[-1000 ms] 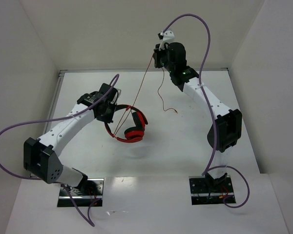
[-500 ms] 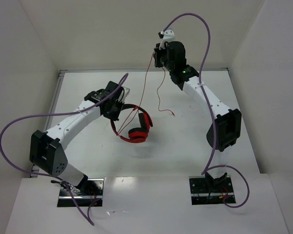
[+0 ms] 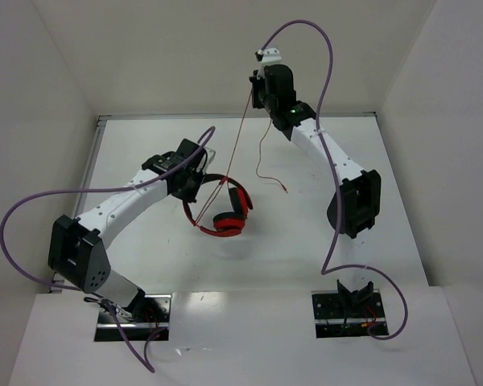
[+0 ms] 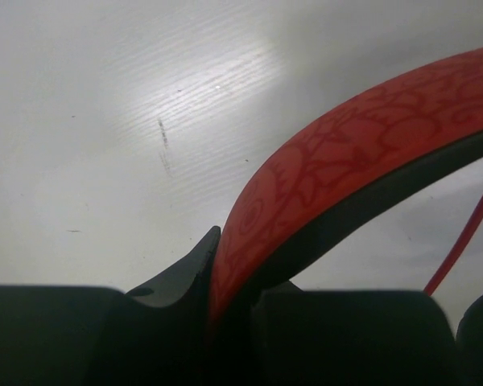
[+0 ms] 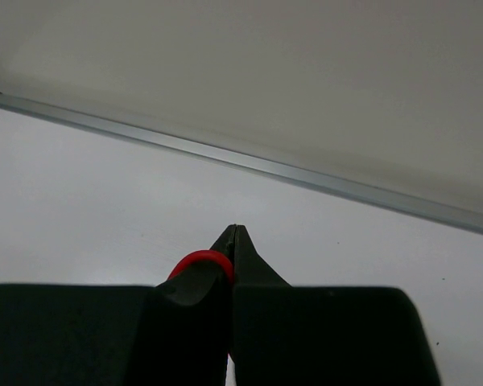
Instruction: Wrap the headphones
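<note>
The red headphones (image 3: 225,207) hang at the table's middle, cups (image 3: 228,223) low and band up. My left gripper (image 3: 195,178) is shut on the band (image 4: 338,157), which shows red with black padding in the left wrist view. The thin red cord (image 3: 240,133) runs up taut from the headphones to my right gripper (image 3: 256,90), held high near the back wall. That gripper is shut on the cord (image 5: 200,259). The cord's free end (image 3: 272,178) dangles below it with the plug near the table.
White walls enclose the table on the left, back and right. A metal strip (image 3: 225,117) runs along the back edge, also in the right wrist view (image 5: 249,161). Purple robot cables (image 3: 32,209) loop beside both arms.
My right gripper has come down a little and shifted slightly left. My left gripper carried the headphones a little right, mostly between the first two frames.
</note>
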You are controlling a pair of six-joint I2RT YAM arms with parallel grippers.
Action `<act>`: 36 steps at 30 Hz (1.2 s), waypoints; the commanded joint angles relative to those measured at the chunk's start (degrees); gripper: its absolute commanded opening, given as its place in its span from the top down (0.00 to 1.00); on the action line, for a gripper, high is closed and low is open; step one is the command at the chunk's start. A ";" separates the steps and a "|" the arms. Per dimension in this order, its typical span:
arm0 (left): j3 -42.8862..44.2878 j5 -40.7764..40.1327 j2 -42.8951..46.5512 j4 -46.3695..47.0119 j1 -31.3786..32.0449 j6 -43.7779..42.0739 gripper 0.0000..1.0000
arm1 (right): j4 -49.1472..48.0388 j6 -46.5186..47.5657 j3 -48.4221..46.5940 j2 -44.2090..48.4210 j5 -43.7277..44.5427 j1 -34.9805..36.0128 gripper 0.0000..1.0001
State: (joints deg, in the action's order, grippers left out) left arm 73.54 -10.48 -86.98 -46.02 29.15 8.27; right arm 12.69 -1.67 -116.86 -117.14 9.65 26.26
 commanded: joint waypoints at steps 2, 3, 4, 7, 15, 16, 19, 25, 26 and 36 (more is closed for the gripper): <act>-1.73 -8.66 -0.47 -0.74 0.47 2.18 1.00 | -2.15 0.01 -5.57 3.58 0.73 -0.33 1.00; -2.25 -10.77 -1.34 -0.13 0.47 3.84 1.00 | -2.14 -0.52 -5.57 5.15 -0.06 -0.33 1.00; -2.95 -13.05 -1.35 0.49 0.47 3.86 1.00 | -1.36 -0.53 -5.57 6.04 -2.33 -0.33 1.00; -3.66 -19.39 -3.88 5.14 0.47 7.62 1.00 | -0.12 -4.73 -3.03 10.34 -10.13 -0.33 1.00; -3.49 -31.71 -6.53 23.84 -1.45 15.19 1.00 | -5.63 -18.96 21.47 24.05 -33.97 0.19 1.00; -2.79 -33.88 -7.23 24.83 -2.16 16.33 1.00 | -6.61 -23.25 23.41 26.07 -36.69 0.19 1.00; -2.26 -37.32 -9.08 30.79 -4.79 20.27 1.00 | -10.39 -28.20 29.66 28.54 -43.83 1.86 1.00; 2.99 -36.46 -12.68 36.43 -7.79 32.94 1.00 | -13.03 -30.05 34.41 31.10 -43.76 12.40 1.00; 4.58 -35.58 -13.38 36.44 -8.40 34.25 1.00 | -13.65 -30.06 35.20 31.10 -43.75 13.72 1.00; 20.84 -14.77 -16.47 34.43 -16.39 43.84 1.00 | -17.95 -31.55 48.46 33.20 -32.43 22.52 1.00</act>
State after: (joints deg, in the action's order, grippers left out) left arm 89.03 -32.45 -103.33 -17.74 17.43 44.97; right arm 0.40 -31.83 -72.86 -88.14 -25.56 47.53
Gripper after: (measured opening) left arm 0.198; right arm 0.007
